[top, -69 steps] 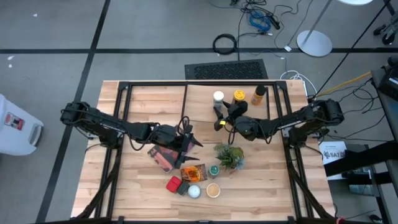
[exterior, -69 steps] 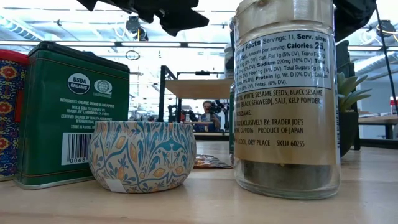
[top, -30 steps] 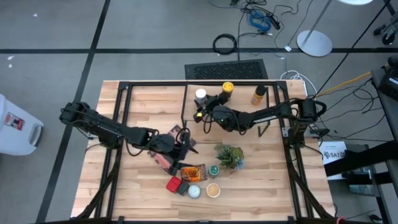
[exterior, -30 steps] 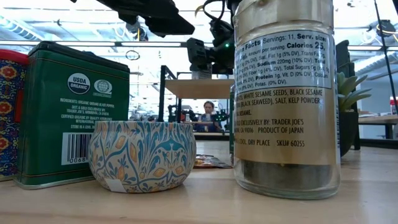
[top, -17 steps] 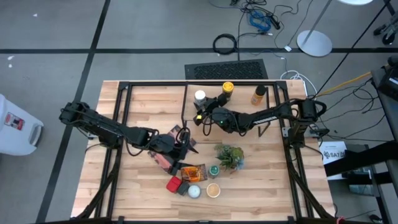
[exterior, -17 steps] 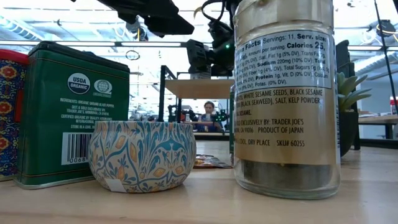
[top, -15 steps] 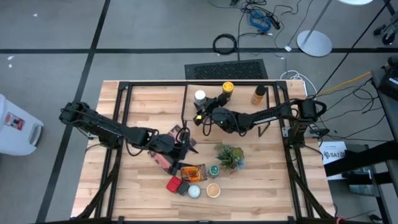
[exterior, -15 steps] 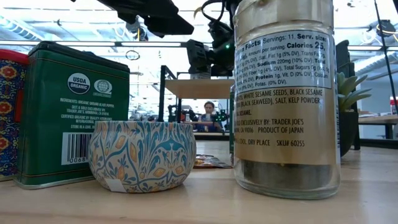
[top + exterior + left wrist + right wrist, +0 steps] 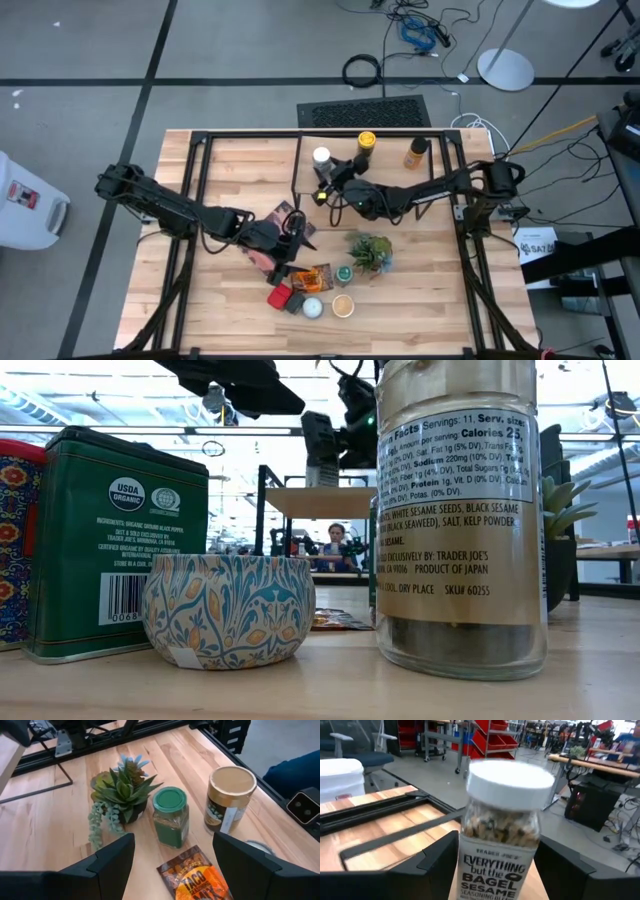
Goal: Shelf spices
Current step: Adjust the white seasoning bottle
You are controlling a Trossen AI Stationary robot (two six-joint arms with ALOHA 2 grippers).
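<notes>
On the shelf (image 9: 380, 148) at the far side of the desk (image 9: 230, 160), three jars stand in a row: white-top jar (image 9: 321, 157), yellow-top jar (image 9: 366, 143) and amber jar (image 9: 414, 152) w/ dark cap. Right claw (image 9: 326, 183) sits just beside the white-top jar, on the side nearer the desk's middle. In the right wrist view that jar (image 9: 504, 827) stands upright between the two fingers (image 9: 429, 870), which are closed against it w/ no gap showing on either side, so it is gripped.

Left claw (image 9: 297, 243) hovers over the near-centre of the desk, above the maroon book (image 9: 272, 240) and just beside the orange taco packet (image 9: 311, 277). Left wrist view: fingers (image 9: 107, 865) wide apart, holding nothing; between them lie the packet (image 9: 200, 880), the green-top jar (image 9: 170, 816), the tan-top jar (image 9: 230, 797) and the potted plant (image 9: 122, 790).

Rest of the spices are grouped at the desk's near edge: red tin (image 9: 279, 296), dark green tin (image 9: 295, 303), round white-top tin (image 9: 313, 308), tan-top jar, w/ the green-top jar touching or just beside the plant.

Low view: green tin (image 9: 110, 540), patterned round tin (image 9: 228, 610) and big labelled jar (image 9: 460, 520) fill the front; a person (image 9: 335, 545) sits far off in the room behind.
</notes>
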